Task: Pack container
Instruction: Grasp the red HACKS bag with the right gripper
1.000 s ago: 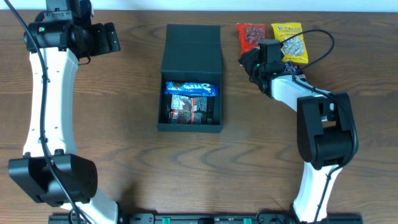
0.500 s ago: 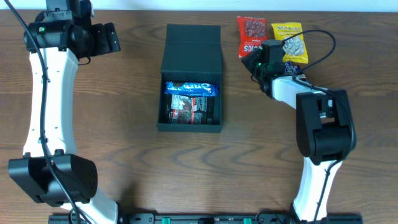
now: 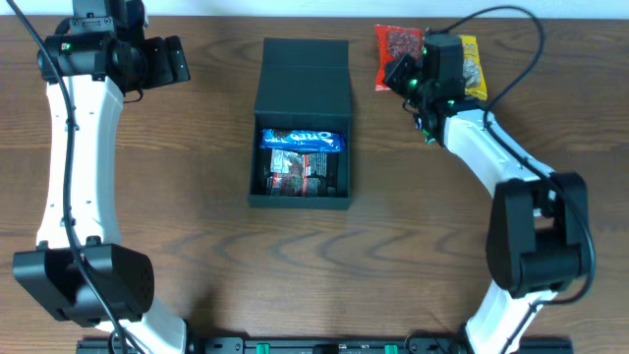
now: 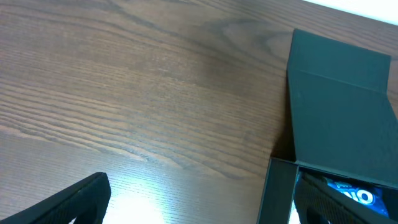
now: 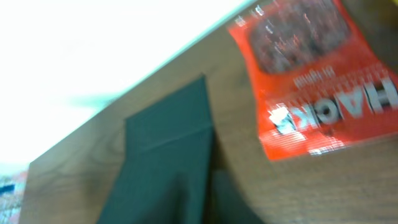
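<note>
The container [image 3: 298,202] is a dark teal box at the table's middle, its flap lid [image 3: 305,79] laid open toward the back. A blue packet [image 3: 302,141] and a red-and-black packet [image 3: 300,169] lie inside. My right gripper [image 3: 401,71] hovers at the near edge of a red snack packet [image 3: 393,44], beside a yellow packet [image 3: 473,79] partly under the wrist. The right wrist view is blurred and shows the red packet [image 5: 308,81] and the lid [image 5: 165,162], not the jaw gap. My left gripper [image 3: 175,61] is open and empty, left of the lid [image 4: 339,106].
The white back edge of the table runs just behind the red and yellow packets. The right arm's cable [image 3: 511,39] loops over the back right corner. Bare wood lies between the left gripper [image 4: 199,208] and the box wall [image 4: 280,193].
My right arm has lifted up, over the red and yellow packets. The left arm and the container have not moved.
</note>
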`<move>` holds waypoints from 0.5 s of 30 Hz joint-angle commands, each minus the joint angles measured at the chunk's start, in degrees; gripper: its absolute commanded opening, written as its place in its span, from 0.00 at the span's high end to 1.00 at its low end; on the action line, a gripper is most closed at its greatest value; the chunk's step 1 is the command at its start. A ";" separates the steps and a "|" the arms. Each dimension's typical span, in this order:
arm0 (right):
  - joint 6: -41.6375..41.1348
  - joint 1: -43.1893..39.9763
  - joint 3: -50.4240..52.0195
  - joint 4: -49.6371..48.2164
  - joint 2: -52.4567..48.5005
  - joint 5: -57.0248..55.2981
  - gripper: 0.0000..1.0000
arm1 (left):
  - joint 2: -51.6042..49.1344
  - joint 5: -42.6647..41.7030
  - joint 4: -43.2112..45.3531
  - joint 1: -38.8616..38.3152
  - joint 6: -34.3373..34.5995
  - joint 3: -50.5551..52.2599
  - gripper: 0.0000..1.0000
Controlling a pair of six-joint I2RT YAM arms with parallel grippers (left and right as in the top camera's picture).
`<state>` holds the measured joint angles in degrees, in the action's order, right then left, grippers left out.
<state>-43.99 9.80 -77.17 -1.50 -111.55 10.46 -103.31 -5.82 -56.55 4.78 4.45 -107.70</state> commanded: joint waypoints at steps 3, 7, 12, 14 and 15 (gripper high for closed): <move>-7.89 -3.61 -0.61 3.52 -2.89 -0.37 0.34 | -0.20 -0.20 0.07 0.09 -0.66 -0.24 0.05; -11.63 -5.31 -0.61 3.65 -6.73 3.87 0.32 | -0.20 -0.20 0.09 0.09 -0.66 -0.24 0.05; -13.51 -5.44 -0.61 1.62 -9.64 3.76 0.31 | -0.20 -0.20 0.09 0.09 -0.66 -0.24 0.05; -15.41 -5.46 -0.61 1.49 -10.78 3.41 0.31 | -0.20 -0.17 0.11 0.09 -0.68 -0.24 0.05; -15.82 -5.46 -0.61 1.18 -11.30 3.32 0.32 | -0.20 -0.17 0.11 0.09 -0.66 -0.24 0.05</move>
<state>-56.88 4.23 -77.76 0.03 -121.30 13.56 -103.31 -5.85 -56.51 4.78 4.45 -107.70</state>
